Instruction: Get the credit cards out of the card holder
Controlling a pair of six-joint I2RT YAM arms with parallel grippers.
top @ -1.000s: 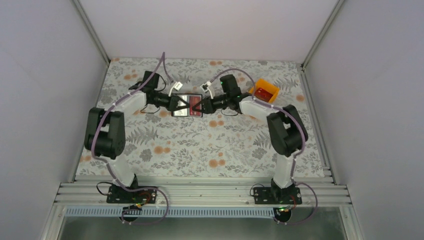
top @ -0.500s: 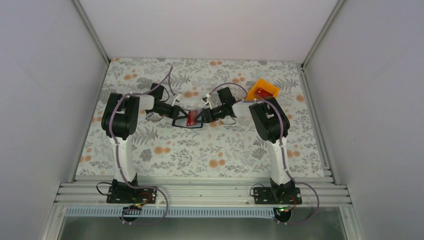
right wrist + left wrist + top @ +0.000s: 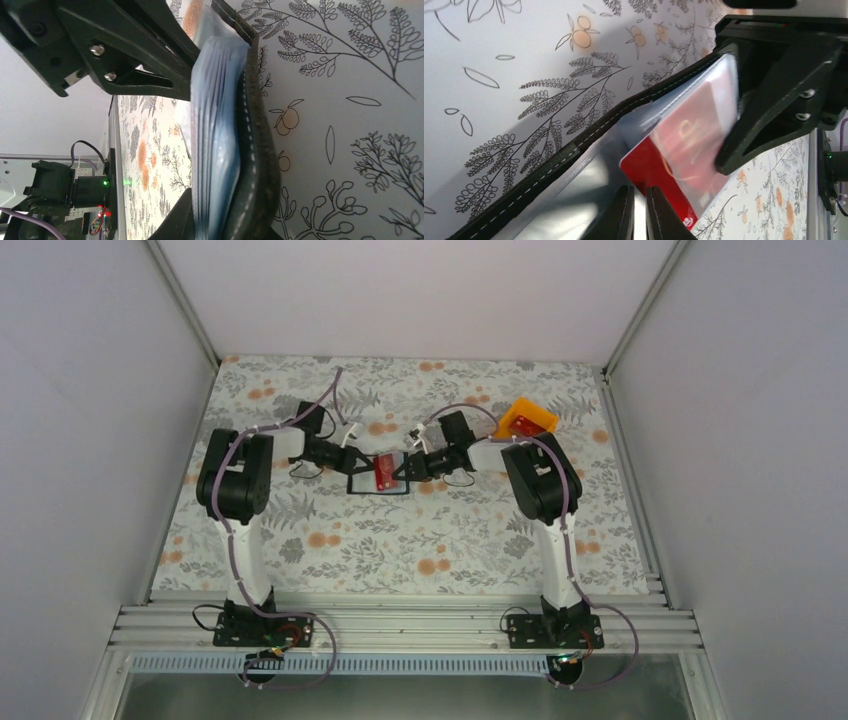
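Floral table (image 3: 300,530) fills the booth; an orange bin (image 3: 528,420) stands well right of the holder (image 3: 362,484). The holder is open between the arms. The left gripper (image 3: 352,464) is opening slightly at the holder's left flap, and the right gripper (image 3: 405,468) is narrow, clamping its pocket stack. A red card (image 3: 385,474) juts from its clear sleeve, which the left wrist view shows. Extraction looks under way; next, grip the bare corner and pull straight.

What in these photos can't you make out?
Cards left in the card holder: right wrist view shows only pocket edges.
Print on the red card: left wrist view, blurred under clear sleeve.
Whether the right gripper grips: fingers cut off at right wrist view's bottom edge.
Contents of the orange bin: top view, too small.
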